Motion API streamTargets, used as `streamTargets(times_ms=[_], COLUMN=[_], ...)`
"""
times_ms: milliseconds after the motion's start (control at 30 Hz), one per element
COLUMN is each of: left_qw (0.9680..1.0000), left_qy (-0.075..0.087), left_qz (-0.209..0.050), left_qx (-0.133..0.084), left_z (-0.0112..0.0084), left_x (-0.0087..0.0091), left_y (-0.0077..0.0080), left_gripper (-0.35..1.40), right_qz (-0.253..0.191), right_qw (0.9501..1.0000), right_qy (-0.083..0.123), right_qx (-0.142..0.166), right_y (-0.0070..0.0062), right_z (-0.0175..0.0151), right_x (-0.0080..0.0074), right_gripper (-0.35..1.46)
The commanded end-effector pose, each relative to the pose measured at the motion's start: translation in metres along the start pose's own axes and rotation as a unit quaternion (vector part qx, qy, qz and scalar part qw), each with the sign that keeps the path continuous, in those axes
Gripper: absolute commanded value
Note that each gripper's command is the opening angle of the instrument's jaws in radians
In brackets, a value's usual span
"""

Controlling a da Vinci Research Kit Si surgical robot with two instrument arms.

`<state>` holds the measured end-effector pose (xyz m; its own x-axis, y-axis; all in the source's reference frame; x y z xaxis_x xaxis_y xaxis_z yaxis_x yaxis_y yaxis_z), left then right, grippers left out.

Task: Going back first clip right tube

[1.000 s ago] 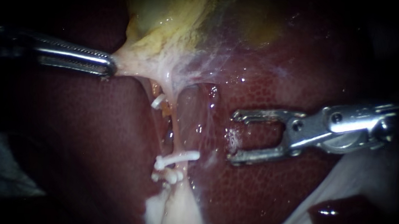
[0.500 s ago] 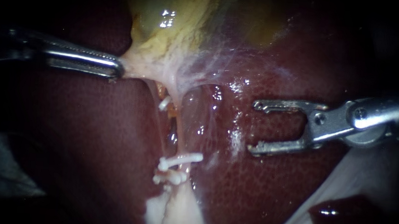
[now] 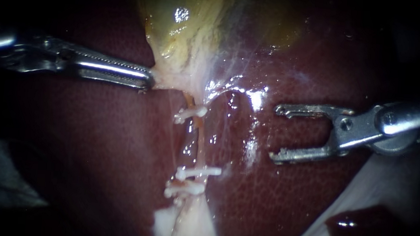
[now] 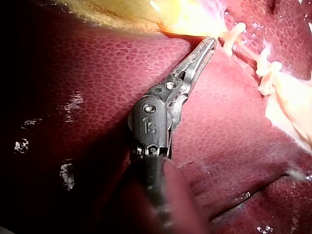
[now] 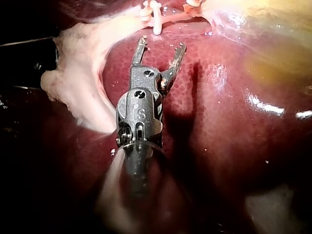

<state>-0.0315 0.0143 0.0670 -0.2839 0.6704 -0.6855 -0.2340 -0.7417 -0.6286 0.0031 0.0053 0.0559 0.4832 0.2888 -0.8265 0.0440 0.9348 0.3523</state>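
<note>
My left instrument comes in from the left, its jaws shut on the pale edge of the yellowish gallbladder. Below that grip a thin tube runs down over the liver. One white clip sits near its top and two white clips sit lower down. My right instrument is off to the right of the tube, jaws open and empty, clear of the clips. In the left wrist view the left instrument grips tissue beside the clips. In the right wrist view the right instrument stands open short of the clips.
Pale fatty tissue lies at the tube's lower end. A whitish band runs under my right instrument. Thin glistening membrane spans between gallbladder and liver. Which tube is the right one I cannot tell.
My right instrument has drawn back to the right, away from the tube, jaws still open. My left instrument has moved right with the gallbladder edge, shifting the upper clip right.
</note>
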Motion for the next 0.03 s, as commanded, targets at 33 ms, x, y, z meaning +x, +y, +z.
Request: streamTargets(times_ms=[33], left_qw=[1.0], left_qy=[0.0], left_qz=[-0.001], left_qx=[-0.001], left_z=[-0.0003], left_x=[0.0002], left_y=[0.0001], left_gripper=[-0.35], right_qz=[0.0], right_qw=[1.0], right_qy=[0.002], right_qx=[0.001], right_y=[0.0], right_z=[0.0001], right_x=[0.0001], right_gripper=[0.5])
